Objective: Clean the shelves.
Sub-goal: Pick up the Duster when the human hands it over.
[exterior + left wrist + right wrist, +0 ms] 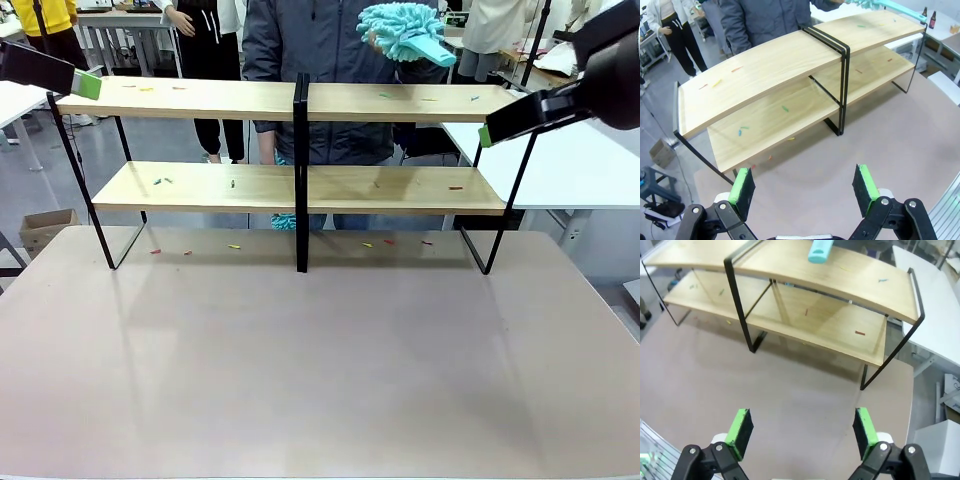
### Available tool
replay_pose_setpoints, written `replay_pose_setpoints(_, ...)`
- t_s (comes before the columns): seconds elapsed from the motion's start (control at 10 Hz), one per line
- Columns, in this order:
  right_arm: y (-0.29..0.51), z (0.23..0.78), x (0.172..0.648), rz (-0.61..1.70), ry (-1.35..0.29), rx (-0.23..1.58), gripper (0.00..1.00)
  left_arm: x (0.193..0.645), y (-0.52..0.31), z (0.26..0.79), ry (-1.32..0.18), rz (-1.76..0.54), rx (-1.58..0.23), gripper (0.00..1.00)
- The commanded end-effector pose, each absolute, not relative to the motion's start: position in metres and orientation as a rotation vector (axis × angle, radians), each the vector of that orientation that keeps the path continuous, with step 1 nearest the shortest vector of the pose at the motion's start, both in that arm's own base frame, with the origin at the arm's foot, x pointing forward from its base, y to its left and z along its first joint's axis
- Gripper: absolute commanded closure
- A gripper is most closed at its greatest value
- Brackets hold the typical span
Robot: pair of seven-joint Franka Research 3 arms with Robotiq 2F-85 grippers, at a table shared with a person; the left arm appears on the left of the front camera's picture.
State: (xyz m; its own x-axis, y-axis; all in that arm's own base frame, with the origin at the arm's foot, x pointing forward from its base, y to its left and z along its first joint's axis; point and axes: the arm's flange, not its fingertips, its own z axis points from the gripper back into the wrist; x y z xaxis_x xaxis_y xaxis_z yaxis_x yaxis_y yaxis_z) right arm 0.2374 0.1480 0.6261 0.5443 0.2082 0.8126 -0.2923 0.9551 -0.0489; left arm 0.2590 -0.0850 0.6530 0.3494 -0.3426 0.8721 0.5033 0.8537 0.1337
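The shelves, two wood-board racks in black frames, stand side by side along the table's far side: the left rack (pixel 180 98) and the right rack (pixel 400 102). Small coloured scraps (pixel 232 246) lie on the boards and on the table beneath. Behind the shelves a person holds a fluffy teal duster (pixel 405 30) above the right rack's top board; the duster (pixel 820 250) also shows from the right wrist. My left gripper (pixel 804 187) hovers open near the left end of the shelves (pixel 765 70). My right gripper (pixel 801 429) hovers open near the right end (pixel 840 275). Both hold nothing.
The brown table (pixel 320 360) stretches in front of the shelves. A white table (pixel 570 160) stands to the right, and a cardboard box (pixel 45 228) sits on the floor at left. Another teal fluffy thing (pixel 284 221) peeks out behind the lower boards.
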Motion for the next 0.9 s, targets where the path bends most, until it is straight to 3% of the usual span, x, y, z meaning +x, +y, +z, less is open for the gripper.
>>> replay_pose_setpoints(0.0,0.1374,0.5942,0.212,0.257,-1.013,0.135,0.0,0.2594,-0.0849,0.653,-1.085,-0.553,-0.168,0.0)
replay_pose_setpoints(0.8,0.1355,0.6,0.2074,0.242,-1.051,0.161,0.0,0.2594,-0.0849,0.653,-1.085,-0.553,-0.168,0.0)
